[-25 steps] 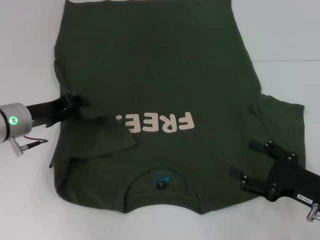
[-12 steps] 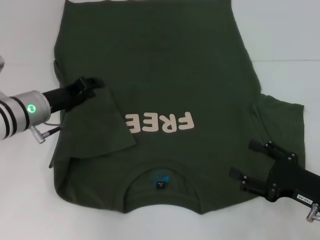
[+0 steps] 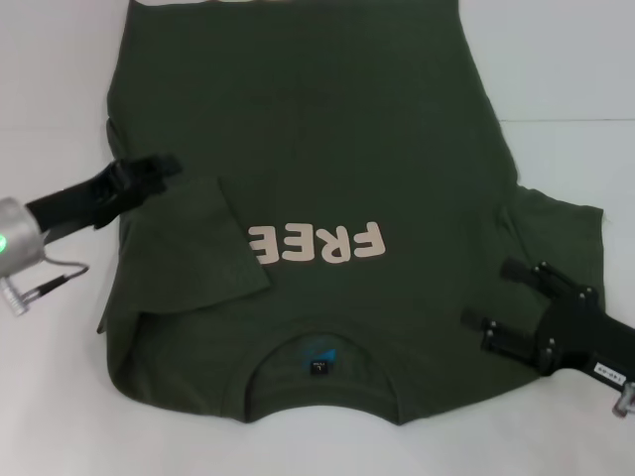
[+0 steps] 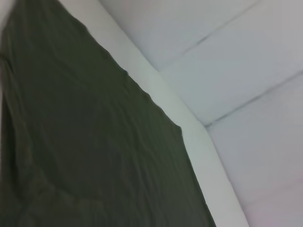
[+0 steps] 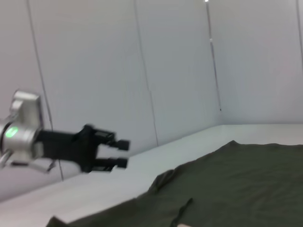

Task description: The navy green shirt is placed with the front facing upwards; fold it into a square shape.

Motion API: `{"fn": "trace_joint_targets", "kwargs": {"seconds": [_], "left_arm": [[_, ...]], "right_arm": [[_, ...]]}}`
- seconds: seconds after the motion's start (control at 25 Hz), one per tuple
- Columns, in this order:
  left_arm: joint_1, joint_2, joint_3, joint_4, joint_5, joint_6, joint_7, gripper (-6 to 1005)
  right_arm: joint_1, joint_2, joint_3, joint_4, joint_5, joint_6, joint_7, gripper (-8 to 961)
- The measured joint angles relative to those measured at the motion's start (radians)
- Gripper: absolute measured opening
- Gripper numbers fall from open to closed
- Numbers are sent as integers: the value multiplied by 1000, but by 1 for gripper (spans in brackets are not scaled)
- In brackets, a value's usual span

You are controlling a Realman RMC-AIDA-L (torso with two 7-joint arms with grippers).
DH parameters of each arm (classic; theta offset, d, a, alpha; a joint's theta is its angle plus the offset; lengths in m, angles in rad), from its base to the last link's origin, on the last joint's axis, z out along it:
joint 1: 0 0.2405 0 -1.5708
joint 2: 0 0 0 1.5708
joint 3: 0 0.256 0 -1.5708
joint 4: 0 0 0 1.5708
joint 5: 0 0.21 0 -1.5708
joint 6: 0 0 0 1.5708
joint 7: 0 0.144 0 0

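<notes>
Left pincer point(image 3: 159, 167) sits at the shirt's left edge, just above the folded-in sleeve; from the right wrist view I see its fingers point(image 5: 118, 144) slightly parted with nothing between them, raised off the cloth. I have the navy green shirt point(image 3: 317, 149) lying flat on the white table point(image 3: 566, 89), front up, collar nearest me and the cream "FREE" print point(image 3: 316, 242) reading upside down. Its left sleeve point(image 3: 193, 243) is folded inward over the chest, covering the print's end. Over on the right, my right pincer point(image 3: 488, 295) hovers above the spread right sleeve point(image 3: 556, 233), fingers wide apart, holding nothing.
</notes>
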Motion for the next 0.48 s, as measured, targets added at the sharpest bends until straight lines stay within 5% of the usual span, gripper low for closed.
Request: {"fn": "trace_joint_targets", "kwargs": {"seconds": [0.28,0.48], "left_arm": [[93,-23,-90,116,-9,152,125,499],[118,-22,-175,141,-17,313,276,634]], "right_arm": [[31,-4,6,-70,22,-49,229,927],[57,-9,-22,-312,18,-144,683,927]]}}
